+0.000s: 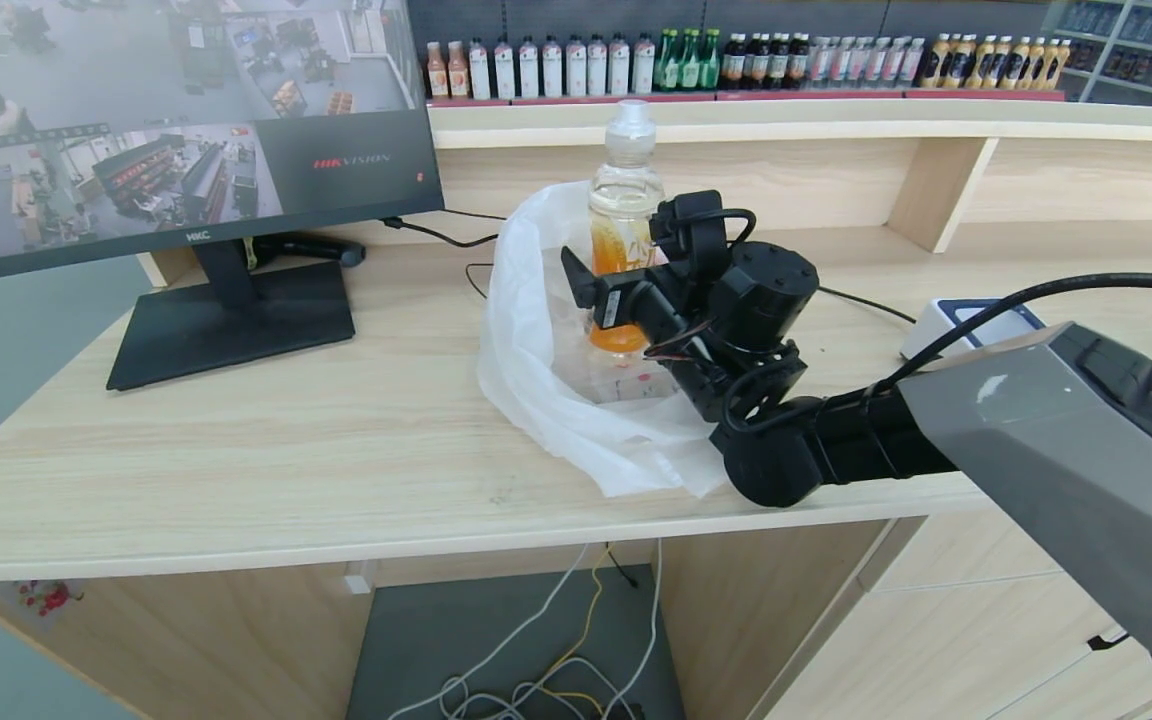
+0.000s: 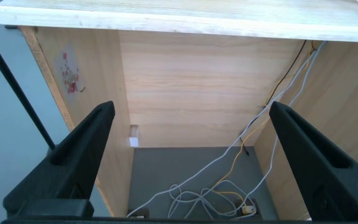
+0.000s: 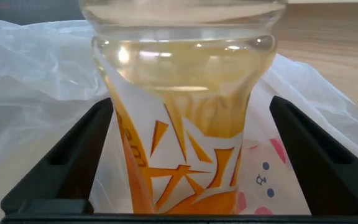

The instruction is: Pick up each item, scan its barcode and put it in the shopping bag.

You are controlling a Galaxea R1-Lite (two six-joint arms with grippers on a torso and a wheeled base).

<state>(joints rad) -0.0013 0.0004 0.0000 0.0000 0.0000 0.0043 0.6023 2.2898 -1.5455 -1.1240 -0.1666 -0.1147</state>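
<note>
Surface: pale wooden counter [image 1: 236,450], with a raised ledge along its far edge
Room: shop floor; a shelf row of drinks [image 1: 736,60] at 12 o'clock, too small to count surely
Bottle [image 1: 624,200]: one, clear with an orange label, upright inside the bag at the counter's centre
Shopping bag [image 1: 536,380]: one, white plastic, mouth open upward
Right gripper [image 3: 188,155]: spread, one finger either side of the bottle, a gap showing on both sides
Left gripper [image 2: 191,155]: spread wide, nothing between, below the counter edge
Monitor [image 1: 176,120]: one, 10 o'clock of the bag
Small white box [image 1: 976,325]: one, 3 o'clock of the bag
Cables [image 1: 556,660]: loose tangle under the counter, 6 o'clock
</note>
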